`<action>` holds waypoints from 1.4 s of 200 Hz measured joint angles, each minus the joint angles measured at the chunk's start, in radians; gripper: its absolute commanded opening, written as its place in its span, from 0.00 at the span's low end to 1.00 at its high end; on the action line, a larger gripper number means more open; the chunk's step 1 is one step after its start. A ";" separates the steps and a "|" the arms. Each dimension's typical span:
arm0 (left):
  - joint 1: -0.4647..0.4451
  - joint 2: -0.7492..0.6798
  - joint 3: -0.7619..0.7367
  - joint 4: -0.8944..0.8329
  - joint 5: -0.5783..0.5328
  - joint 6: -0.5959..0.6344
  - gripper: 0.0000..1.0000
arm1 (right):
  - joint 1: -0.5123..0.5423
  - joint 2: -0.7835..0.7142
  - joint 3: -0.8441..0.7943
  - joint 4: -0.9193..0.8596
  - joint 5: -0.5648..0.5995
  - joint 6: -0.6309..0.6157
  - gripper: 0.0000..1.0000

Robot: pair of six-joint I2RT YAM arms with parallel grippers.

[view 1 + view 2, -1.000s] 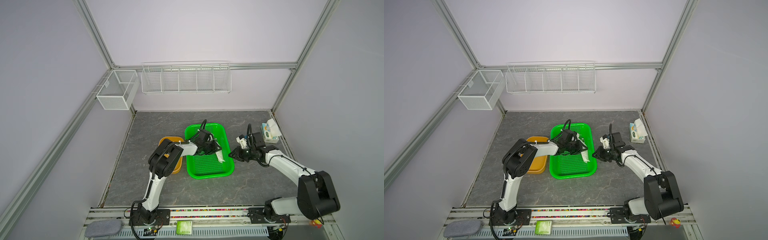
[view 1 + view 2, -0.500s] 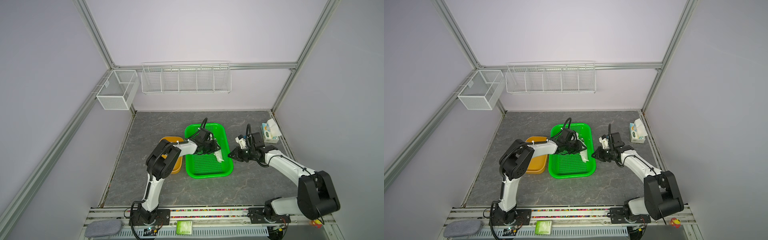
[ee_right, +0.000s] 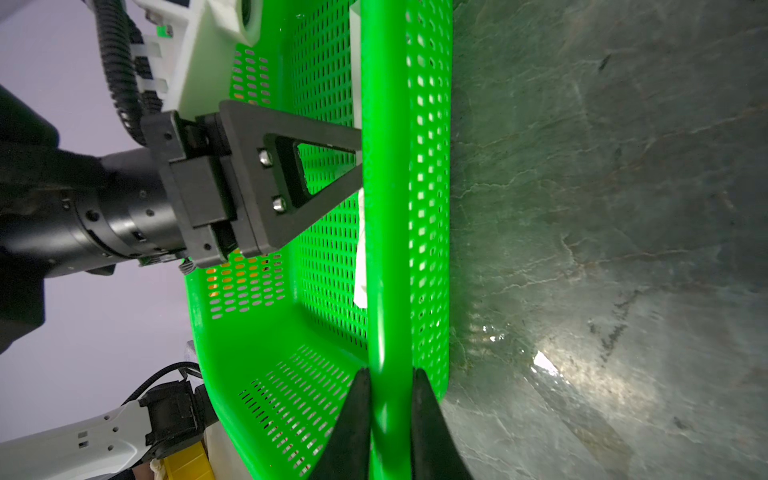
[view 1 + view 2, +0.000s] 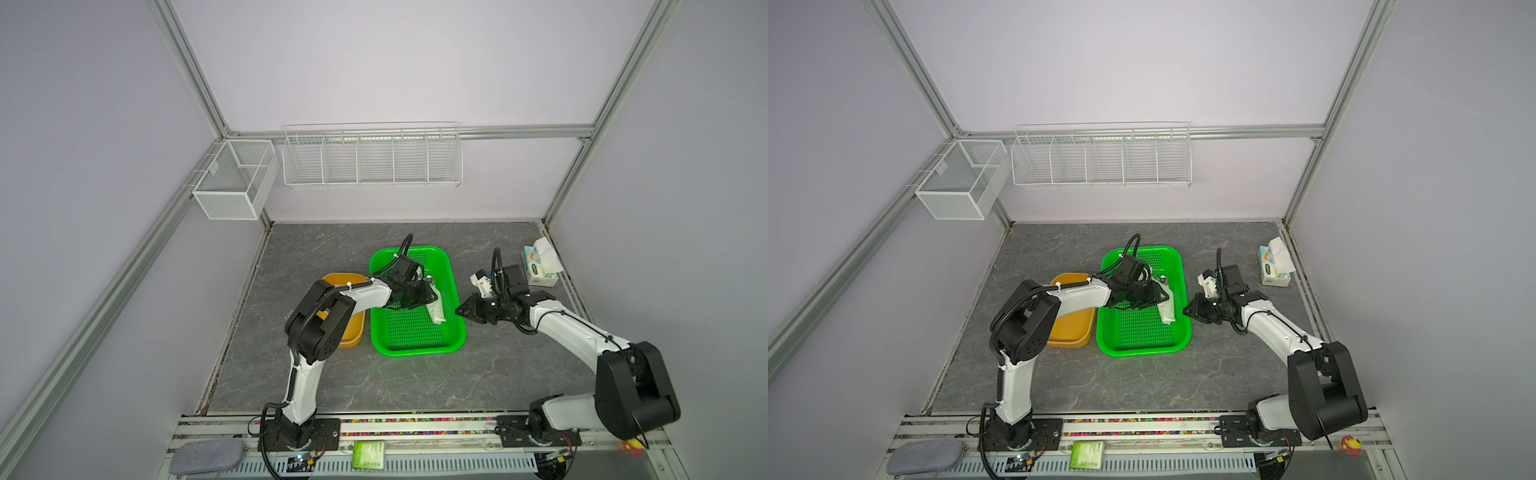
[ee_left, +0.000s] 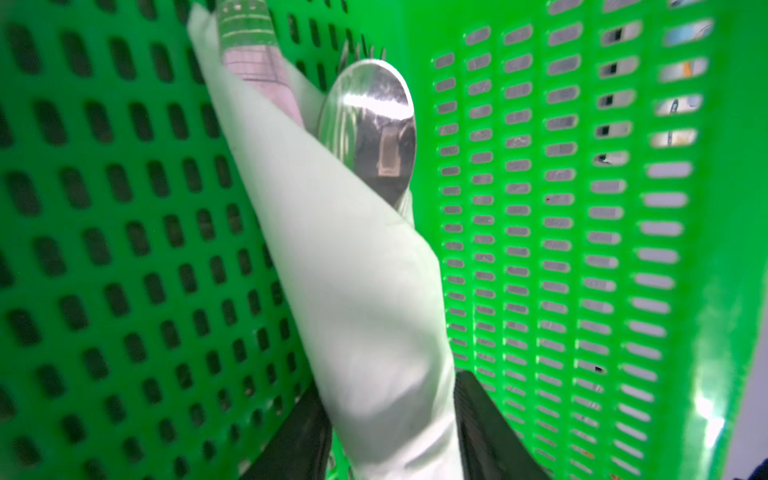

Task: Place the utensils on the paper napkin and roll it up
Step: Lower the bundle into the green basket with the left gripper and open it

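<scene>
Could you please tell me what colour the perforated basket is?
The basket is bright green, clearest in a top view.

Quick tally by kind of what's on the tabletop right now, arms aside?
Trays: 2, green basket, orange tray
Utensils: 3, spoon, knife, fork
Paper napkin: 1, wrapped around the utensils
Tissue pack: 1
Total: 7

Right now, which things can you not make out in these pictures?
- Handles of the spoon and fork: left wrist view, wrapped inside the paper napkin.
- The roll in the right wrist view: mostly behind the green basket rim, which the right gripper clamps.
</scene>
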 measured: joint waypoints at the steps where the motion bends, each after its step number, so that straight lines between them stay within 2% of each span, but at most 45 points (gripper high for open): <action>1: 0.000 -0.001 -0.001 -0.001 0.000 0.000 0.49 | 0.000 0.000 0.000 0.000 0.000 0.000 0.10; 46: 0.000 -0.063 -0.067 -0.041 -0.011 0.004 0.45 | 0.000 0.000 0.000 0.000 0.000 0.000 0.09; 72: -0.002 -0.072 -0.084 -0.043 0.013 0.008 0.46 | 0.001 0.000 0.000 0.000 0.000 0.000 0.10; 108: -0.013 -0.073 -0.100 -0.039 0.043 0.014 0.34 | 0.002 0.000 0.002 0.000 0.000 0.000 0.10; 127: -0.014 -0.073 -0.106 -0.035 0.047 0.020 0.32 | 0.003 0.000 0.002 -0.001 0.003 0.000 0.09; 170: -0.023 -0.072 -0.104 -0.037 0.050 0.029 0.33 | 0.003 0.000 0.002 -0.002 0.003 0.000 0.09; 233: -0.051 -0.068 -0.097 -0.029 0.058 0.026 0.39 | 0.007 0.000 0.003 -0.003 0.010 0.000 0.09; 265: -0.051 -0.071 -0.098 -0.025 0.053 0.022 0.46 | 0.008 0.000 0.004 -0.004 0.011 0.000 0.15; 280: -0.051 -0.087 -0.108 -0.024 0.045 0.019 0.48 | 0.009 0.000 0.006 -0.005 0.017 0.001 0.21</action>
